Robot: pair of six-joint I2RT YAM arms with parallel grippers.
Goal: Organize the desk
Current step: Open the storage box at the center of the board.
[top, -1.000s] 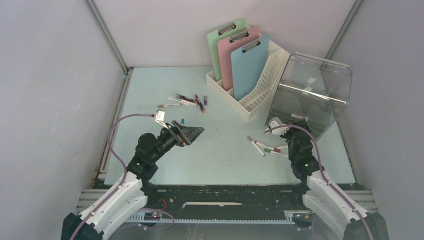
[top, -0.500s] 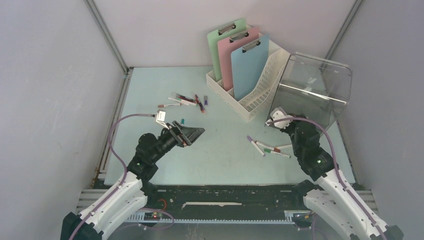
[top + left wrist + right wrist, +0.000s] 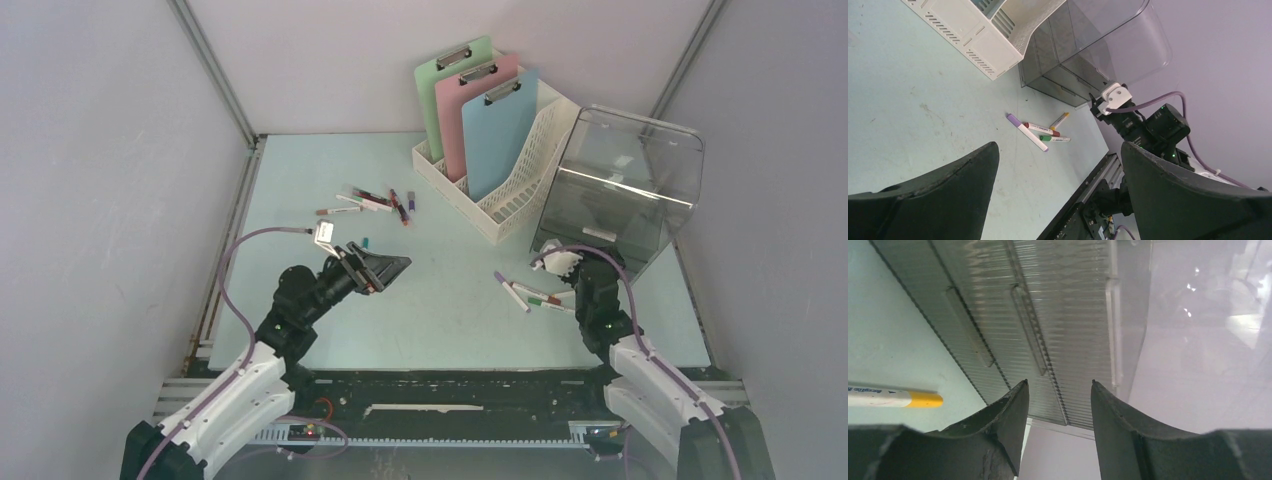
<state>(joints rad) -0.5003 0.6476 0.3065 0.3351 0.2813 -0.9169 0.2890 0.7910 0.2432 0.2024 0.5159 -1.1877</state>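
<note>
The right gripper (image 3: 1058, 390) is held part-open and empty, facing the drawer unit (image 3: 1048, 315) at right. The left gripper (image 3: 1058, 150) is spread wide, presumably for markers (image 3: 535, 294) loose on the surface (image 3: 440, 315).

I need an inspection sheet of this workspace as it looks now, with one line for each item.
Surface: desk, pale mint, faint scuffs.
Job's things: that desk; three clipboards stand upright in the white file rack.
Clutter: markers loose left of centre, a second group by the right arm.
Claws: left claw open, empty; right claw open, empty, facing the clear drawer unit.
Cables: purple cable looped along each arm.
Surroundings: grey walls; metal frame rails.
</note>
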